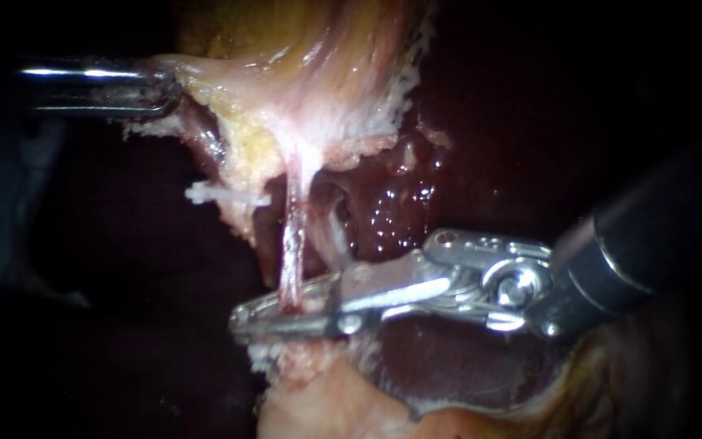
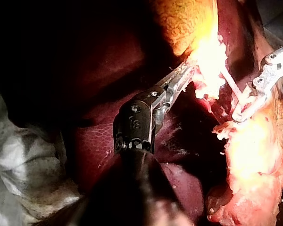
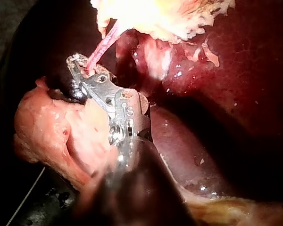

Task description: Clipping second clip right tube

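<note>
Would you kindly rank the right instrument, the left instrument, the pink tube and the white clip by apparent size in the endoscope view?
1. Right instrument: clearly largest, though it may lie nearer the camera.
2. Left instrument: only a short part shows.
3. Pink tube: long but thin.
4. White clip: smallest.

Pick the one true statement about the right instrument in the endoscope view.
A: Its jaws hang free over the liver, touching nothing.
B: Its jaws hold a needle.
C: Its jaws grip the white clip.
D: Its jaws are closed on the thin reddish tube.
D: the right instrument has its jaws closed on the thin reddish tube, which runs down between them. The white clip sits apart, higher up.
</note>
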You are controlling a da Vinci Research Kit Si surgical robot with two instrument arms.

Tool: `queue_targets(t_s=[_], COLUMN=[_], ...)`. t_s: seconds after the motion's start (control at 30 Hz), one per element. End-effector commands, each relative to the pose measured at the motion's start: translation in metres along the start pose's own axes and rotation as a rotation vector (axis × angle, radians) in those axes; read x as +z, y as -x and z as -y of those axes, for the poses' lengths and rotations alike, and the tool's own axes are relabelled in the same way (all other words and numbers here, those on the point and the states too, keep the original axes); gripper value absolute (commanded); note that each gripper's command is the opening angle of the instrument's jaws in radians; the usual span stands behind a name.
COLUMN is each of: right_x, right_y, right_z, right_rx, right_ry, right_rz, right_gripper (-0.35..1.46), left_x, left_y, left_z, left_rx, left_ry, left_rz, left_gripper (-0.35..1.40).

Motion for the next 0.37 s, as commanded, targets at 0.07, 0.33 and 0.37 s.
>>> queue_targets(t_s=[0.07,0.33,0.37], right_x=[0.0000,0.0001,0.0001], right_y=[0.0001,0.0003,0.0005], right_z=[-0.0001,-0.0002,-0.0004], right_rx=[-0.001,-0.002,0.008], right_ry=[0.000,0.000,0.003], right_rz=[0.000,0.001,0.000], right_gripper=[-0.35,-0.35,-0.35], left_x=[0.0000,0.0000,0.0000], left_y=[0.0000,0.0000,0.0000], left_z=[0.0000,0.0000,0.0000], left_rx=[0.000,0.000,0.000], left_ry=[0.000,0.000,0.000], left_rz=[0.000,0.000,0.000], left_gripper=[-0.35,-0.35,-0.35])
